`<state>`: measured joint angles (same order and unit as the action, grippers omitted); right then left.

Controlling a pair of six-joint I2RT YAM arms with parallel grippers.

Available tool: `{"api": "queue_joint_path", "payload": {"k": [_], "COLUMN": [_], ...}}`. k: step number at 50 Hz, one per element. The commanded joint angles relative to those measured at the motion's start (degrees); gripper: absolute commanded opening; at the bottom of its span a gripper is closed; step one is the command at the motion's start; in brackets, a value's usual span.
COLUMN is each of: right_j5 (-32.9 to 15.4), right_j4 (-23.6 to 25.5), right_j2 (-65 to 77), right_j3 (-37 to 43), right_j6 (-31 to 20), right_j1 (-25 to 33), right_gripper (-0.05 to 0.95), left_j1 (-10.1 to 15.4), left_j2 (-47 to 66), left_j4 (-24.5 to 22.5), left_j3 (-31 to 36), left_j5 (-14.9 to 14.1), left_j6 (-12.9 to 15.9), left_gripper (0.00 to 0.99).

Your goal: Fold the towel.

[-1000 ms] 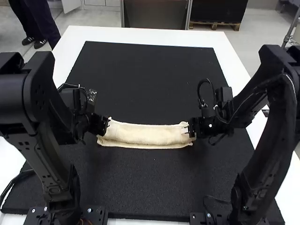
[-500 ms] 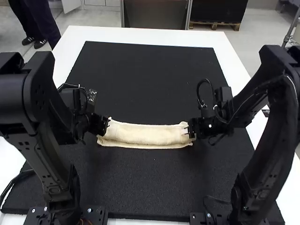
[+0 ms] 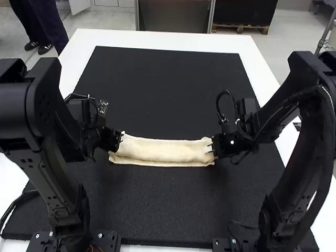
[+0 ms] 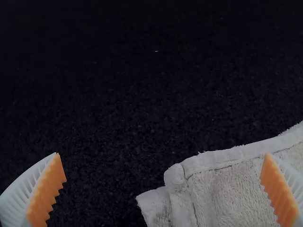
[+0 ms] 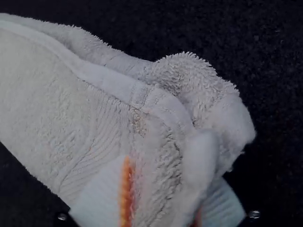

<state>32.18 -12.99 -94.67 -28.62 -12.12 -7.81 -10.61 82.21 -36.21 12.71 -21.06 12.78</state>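
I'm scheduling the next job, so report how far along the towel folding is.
Done: the towel lies folded into a narrow strip. In hand: the right pincer grips one bunched end; the left pincer is open at the other. Remaining: probably a fold across the strip, then release.

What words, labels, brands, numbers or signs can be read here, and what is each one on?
None can be read.
Towel: no lettering or label that I can make out.
Black mat: none that I can make out.
Left gripper and right gripper: none that I can make out.
Left arm: small pale marks, too small to tell whether they are print.
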Motion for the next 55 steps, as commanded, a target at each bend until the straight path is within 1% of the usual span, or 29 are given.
{"api": "queue_joint_path", "payload": {"k": [1,13,20,37,40,46,49,55], "right_j5": [1.5,1.6,2.9,3.7,3.8,3.9,4.2,4.6], "right_j4": [-0.5,-0.5,-0.1,2.1,2.2,2.5,3.3,4.1], "right_j2": [0.4,0.6,1.9,8.8,9.6,10.3,10.6,10.9], "right_j3": [0.5,0.1,-0.9,-2.8,-2.9,-3.7,-4.2,-4.7], "right_j6": [0.6,-0.1,-0.1,2.2,2.8,3.6,3.7,4.3], "right_j1": [-0.4,-0.3,-0.2,0.2,-0.2,-0.6,-1.2,-3.0], "right_gripper": [-0.02,-0.02,-0.02,-0.02,-0.02,-0.02,-0.02,-0.02], "left_j1": [-0.6,-0.7,-0.7,-0.7,-0.7,-0.7,-1.0,-2.4], "left_j2": [0.1,0.1,0.2,0.3,0.5,1.0,1.2,1.4], "left_j4": [-0.2,-0.2,-0.1,-0.7,-1.1,-1.9,-2.3,-3.6], "left_j3": [0.6,0.6,0.6,0.6,0.6,0.6,0.6,0.6], "left_j5": [-1.0,-1.3,-1.3,-0.9,-0.8,-0.7,-0.1,0.5], "left_j6": [-0.3,-0.3,-0.2,-0.5,-1.4,-2.4,-2.8,-3.4], "left_gripper": [0.966,0.966,0.966,0.966,0.966,0.966,0.966,0.966]}}
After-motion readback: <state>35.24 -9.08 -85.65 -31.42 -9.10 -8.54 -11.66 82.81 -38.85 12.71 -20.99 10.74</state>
